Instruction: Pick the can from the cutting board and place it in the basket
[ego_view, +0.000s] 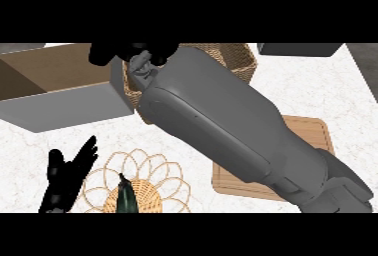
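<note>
over woven wicker basket (240, 60), can itself hidden; can't tell if in black right hand (133, 51) or already dropped. right hand's finger state unclear, grey forearm reaching across to deliver. light wooden cutting board (310, 132) shows no can. left hand (68, 175) relaxed, resting lower left.

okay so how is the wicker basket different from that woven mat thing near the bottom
The wicker basket stands at the far side of the counter with raised walls; the woven mat lies flat at the near edge. The basket's weave is dense and closed, while the mat is an open pattern of looped petals around a solid centre. The right forearm covers much of the basket; the mat is mostly in view, with a dark green object on it. Both are tan woven material.
</note>
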